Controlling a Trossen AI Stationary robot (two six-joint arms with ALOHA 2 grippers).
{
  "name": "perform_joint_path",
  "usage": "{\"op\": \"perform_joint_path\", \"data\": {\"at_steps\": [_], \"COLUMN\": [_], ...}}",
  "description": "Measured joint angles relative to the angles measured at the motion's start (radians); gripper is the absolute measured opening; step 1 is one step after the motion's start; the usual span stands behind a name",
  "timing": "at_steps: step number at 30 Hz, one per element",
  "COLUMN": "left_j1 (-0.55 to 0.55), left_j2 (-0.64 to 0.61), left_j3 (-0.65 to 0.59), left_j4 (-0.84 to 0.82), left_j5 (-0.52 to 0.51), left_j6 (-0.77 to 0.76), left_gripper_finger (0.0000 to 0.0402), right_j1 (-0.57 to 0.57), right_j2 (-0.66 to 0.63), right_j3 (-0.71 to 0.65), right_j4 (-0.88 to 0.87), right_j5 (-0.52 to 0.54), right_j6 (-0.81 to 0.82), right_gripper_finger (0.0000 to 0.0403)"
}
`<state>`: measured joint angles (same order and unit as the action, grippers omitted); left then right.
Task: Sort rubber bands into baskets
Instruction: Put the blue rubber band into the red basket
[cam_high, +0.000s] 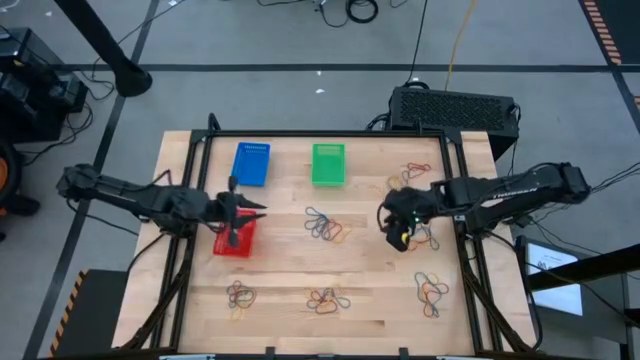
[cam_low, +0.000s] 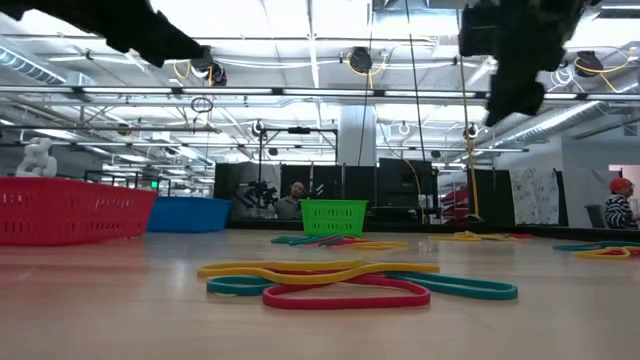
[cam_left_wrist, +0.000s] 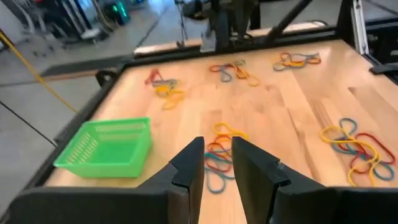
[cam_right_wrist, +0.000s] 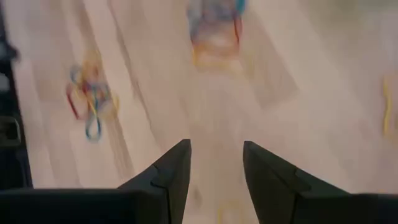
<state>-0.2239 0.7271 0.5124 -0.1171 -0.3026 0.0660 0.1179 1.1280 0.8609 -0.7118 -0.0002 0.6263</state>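
Low view, nearest: rubber bands lie loose on the bench.
Left claw: over the red basket, fingers slightly apart, empty.
Right claw: above a right-side pile, fingers apart.
Risk: tangled loops may lift together.
Wrist-only: left wrist shows the green basket interior.

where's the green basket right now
In the high view the green basket sits on the table's far side near the middle, just right of the blue basket, with a cluster of rubber bands nearer the front edge.
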Motion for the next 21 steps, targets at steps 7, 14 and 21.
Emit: {"op": "perform_joint_path", "data": {"at_steps": [7, 14, 21], "left_j1": [-0.042, -0.052, -0.051], "left_j2": [0.15, 0.224, 0.236], "left_j3": [0.064, 0.099, 0.099], "left_j4": [0.006, 0.006, 0.003], "left_j5": [0.018, 0.017, 0.011], "left_j6": [-0.012, -0.026, -0.026], "left_gripper_finger": [0.009, 0.009, 0.009], "right_j1": [0.107, 0.243, 0.374], "right_j2": [0.014, 0.042, 0.142], "right_j3": [0.004, 0.004, 0.004], "right_j4": [-0.13, -0.161, -0.205], "right_j5": [-0.003, -0.032, -0.033], "right_j6": [0.171, 0.34, 0.493], "right_gripper_finger": [0.0139, 0.0139, 0.0139]}}
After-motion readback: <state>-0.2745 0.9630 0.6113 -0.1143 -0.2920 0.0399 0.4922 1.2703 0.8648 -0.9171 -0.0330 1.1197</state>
